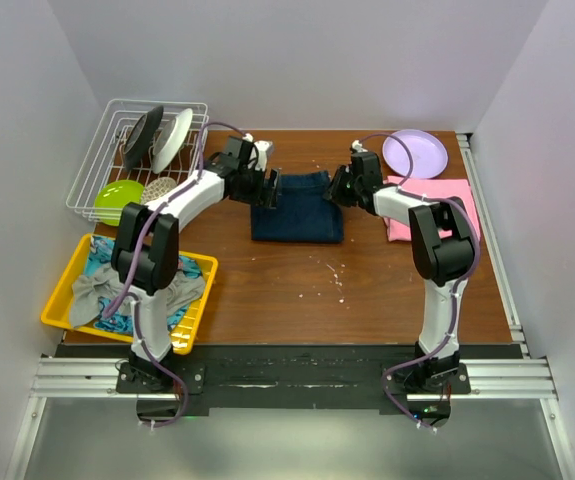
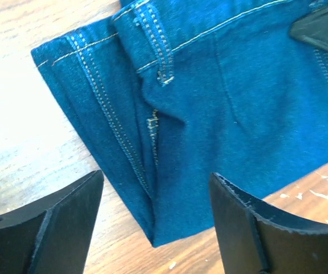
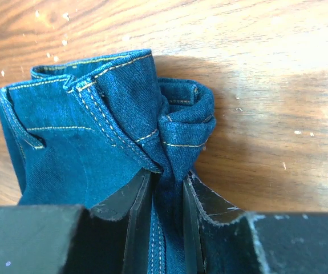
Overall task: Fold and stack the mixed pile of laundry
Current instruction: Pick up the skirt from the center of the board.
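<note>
The folded dark blue denim garment point(image 1: 297, 207) lies on the wooden table between the two tools, and each one works an opposite short edge of it.

The right gripper point(image 3: 166, 177) is clamped on a bunched fold of denim. The cloth is squeezed between its two fingers and puckers into a rosette just ahead of the tips. Gripping there gives it a firm hold through several layers at once, likely so that edge can be lifted or carried over.

The left gripper point(image 2: 156, 177) has its fingers spread apart with nothing between them. It hangs above the garment's near corner, where the stitched seams and what looks like a belt loop run away from the tips. That spread suits straddling the layered corner before closing. Whether the fingertips touch the cloth cannot be told from this angle.

Outboard of the right gripper, past the arm, a folded pink garment point(image 1: 437, 210) lies flat on the table, probably the start of the stack. Well behind the left gripper, beside its arm's base, a grey garment point(image 1: 92, 290) and a blue-turquoise patterned cloth point(image 1: 102, 250) lie unfolded in the yellow tray point(image 1: 62, 295).
</note>
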